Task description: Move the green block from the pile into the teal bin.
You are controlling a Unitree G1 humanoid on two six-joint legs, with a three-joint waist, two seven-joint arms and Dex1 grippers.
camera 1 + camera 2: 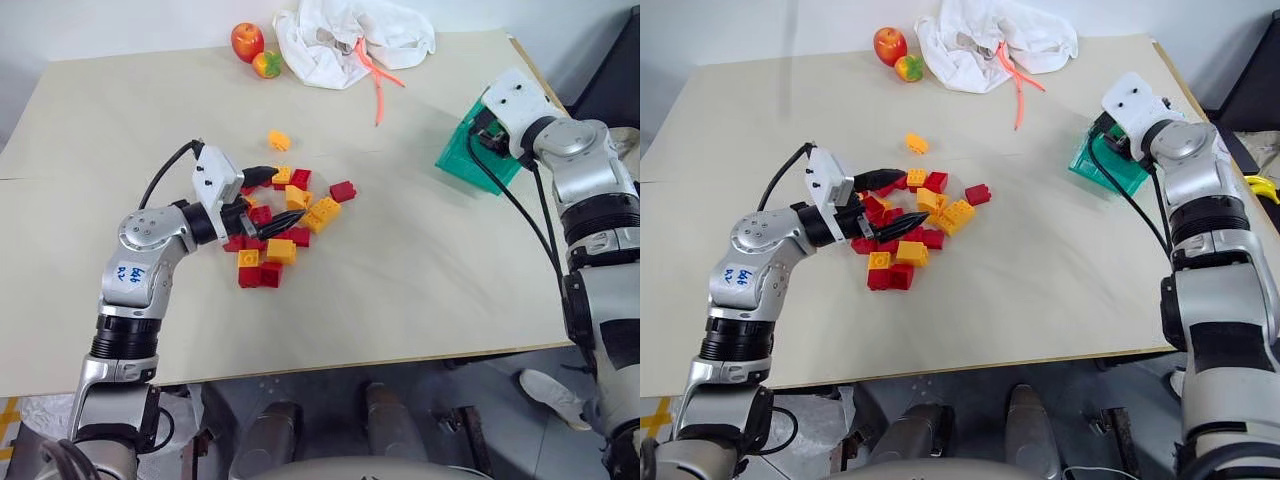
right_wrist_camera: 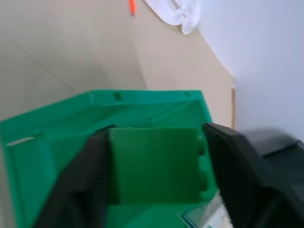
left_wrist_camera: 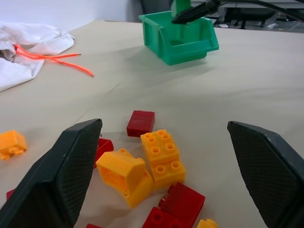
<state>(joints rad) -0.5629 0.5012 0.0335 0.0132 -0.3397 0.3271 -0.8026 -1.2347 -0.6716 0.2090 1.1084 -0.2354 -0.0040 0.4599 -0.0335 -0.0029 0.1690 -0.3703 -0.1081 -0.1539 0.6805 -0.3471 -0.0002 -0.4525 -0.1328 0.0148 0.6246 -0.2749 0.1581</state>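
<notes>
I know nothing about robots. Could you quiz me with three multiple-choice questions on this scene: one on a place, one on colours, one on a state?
1. Where is the small dark-green studded plastic brick?
A in the left gripper
B between the right gripper fingers, over the translucent teal plastic bin
C buried in the pile of small studded plastic bricks

2. What colours are the pile's bricks?
A blue and white
B red and yellow-orange
C all green

3. The left gripper's fingers are:
A wide apart, gripping nothing
B shut on a red brick
C shut on a yellow brick

Answers:
1 B, the right wrist view shows it there.
2 B, both head views show it.
3 A, the left wrist view shows them spread.
</notes>
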